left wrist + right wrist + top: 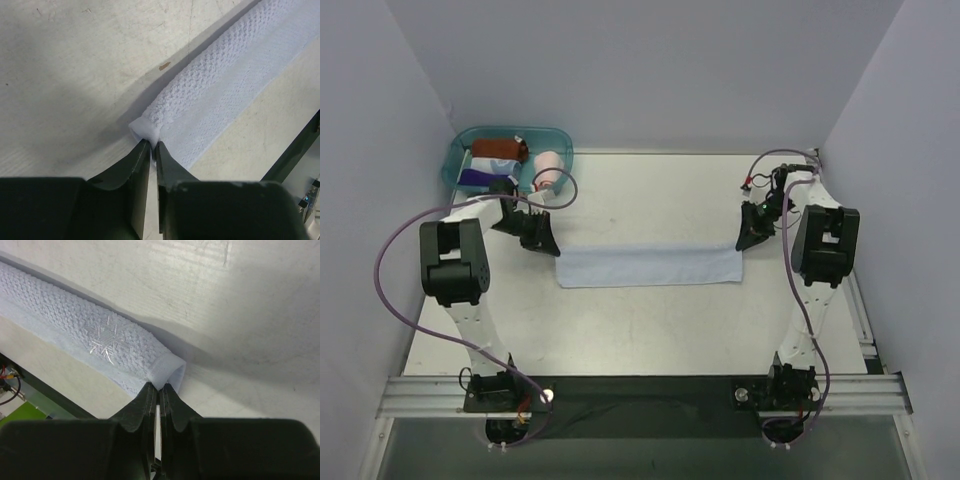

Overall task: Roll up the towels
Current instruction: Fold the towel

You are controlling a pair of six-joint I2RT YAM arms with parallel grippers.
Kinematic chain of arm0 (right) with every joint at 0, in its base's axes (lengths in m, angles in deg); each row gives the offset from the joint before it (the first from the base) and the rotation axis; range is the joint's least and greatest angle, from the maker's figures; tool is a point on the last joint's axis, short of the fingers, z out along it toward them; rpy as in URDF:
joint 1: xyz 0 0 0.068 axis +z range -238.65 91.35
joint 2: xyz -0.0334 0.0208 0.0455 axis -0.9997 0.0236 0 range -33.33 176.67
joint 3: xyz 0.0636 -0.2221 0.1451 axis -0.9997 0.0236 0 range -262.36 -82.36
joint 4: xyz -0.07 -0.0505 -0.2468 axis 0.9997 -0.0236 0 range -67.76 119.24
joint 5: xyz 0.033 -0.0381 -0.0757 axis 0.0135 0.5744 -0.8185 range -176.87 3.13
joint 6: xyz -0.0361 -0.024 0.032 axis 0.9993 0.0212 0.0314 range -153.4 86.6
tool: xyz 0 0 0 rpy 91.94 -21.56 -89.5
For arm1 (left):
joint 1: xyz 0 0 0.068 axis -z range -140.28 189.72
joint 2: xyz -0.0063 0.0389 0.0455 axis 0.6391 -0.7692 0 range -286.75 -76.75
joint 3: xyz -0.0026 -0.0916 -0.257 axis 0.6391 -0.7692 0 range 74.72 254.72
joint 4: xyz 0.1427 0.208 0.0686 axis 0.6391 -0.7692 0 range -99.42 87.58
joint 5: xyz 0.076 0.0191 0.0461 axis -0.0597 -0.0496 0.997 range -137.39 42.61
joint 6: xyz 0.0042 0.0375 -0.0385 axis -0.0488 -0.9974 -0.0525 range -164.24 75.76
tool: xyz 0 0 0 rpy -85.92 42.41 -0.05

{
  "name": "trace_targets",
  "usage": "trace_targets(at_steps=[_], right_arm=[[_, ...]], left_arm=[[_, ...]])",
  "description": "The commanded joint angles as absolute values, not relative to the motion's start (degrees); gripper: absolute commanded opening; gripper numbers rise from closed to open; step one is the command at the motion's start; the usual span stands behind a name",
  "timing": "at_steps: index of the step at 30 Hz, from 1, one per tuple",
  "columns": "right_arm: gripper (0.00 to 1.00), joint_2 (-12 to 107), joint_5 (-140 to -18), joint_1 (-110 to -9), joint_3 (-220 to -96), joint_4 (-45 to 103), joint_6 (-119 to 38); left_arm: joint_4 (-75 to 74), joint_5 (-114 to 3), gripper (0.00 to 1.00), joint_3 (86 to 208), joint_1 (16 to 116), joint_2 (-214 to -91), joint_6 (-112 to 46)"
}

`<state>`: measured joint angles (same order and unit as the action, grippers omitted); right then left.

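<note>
Top external view: a light blue waffle-textured cloth towel (648, 265) lies as a long strip across the middle of the white tabletop (650, 340), its length running left to right. The left gripper (544, 243) sits at the strip's far left corner and the right gripper (748, 240) at its far right corner. In the far left corner of the table stands a teal see-through plastic tub (512, 129). It holds a pale pink rolled towel (549, 165) at its right end, beside a reddish-brown roll (500, 148) and a purple-and-white roll (480, 178). Left wrist view: the two dark fingers (135, 165) stand almost together, only a thin slit between them, and the towel's corner is nipped at their tips. From there the cloth runs away as a raised, turned-over band beside a smooth border. Right wrist view: the fingers (137, 410) are pressed together on the end of the towel's turned-over edge, which curls into a small open loop at the tips. A snowflake motif shows on the weave nearby.
</note>
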<state>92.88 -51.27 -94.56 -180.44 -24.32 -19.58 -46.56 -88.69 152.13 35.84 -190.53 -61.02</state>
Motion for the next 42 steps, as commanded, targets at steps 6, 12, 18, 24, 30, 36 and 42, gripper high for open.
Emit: trace_targets(at_steps=[6, 12, 18, 24, 30, 36, 42], right_arm=[[0.21, 94.1, -55.2, -93.7, -182.5, -25.8, -21.0], [0.22, 92.6, -55.8, -93.7, -180.1, -25.8, -20.0], [0.05, 93.1, -56.0, -93.7, -180.4, -26.0, -19.9], [0.0, 93.0, -56.5, -94.3, -181.3, -26.0, -19.4], [0.0, 94.1, -57.0, -94.3, -182.2, -26.1, -19.3], [0.0, 94.9, -58.7, -94.5, -182.8, -26.1, -18.9], [0.0, 95.1, -59.0, -95.0, -183.8, -26.6, -18.8]], left_arm=[[-45.1, -90.3, 0.34, 153.9, 35.3, -192.5, -59.5], [-44.6, -89.8, 0.31, 152.9, 35.7, -193.0, -59.4], [-44.1, -91.8, 0.0, 153.3, 35.8, -191.9, -58.7], [-42.9, -95.6, 0.0, 153.9, 35.3, -187.4, -56.6], [-38.6, -97.4, 0.0, 154.9, 34.9, -190.5, -52.9], [-34.2, -98.4, 0.0, 154.4, 33.8, -191.9, -51.0], [-29.2, -101.1, 0.0, 152.0, 32.1, -190.0, -49.1]])
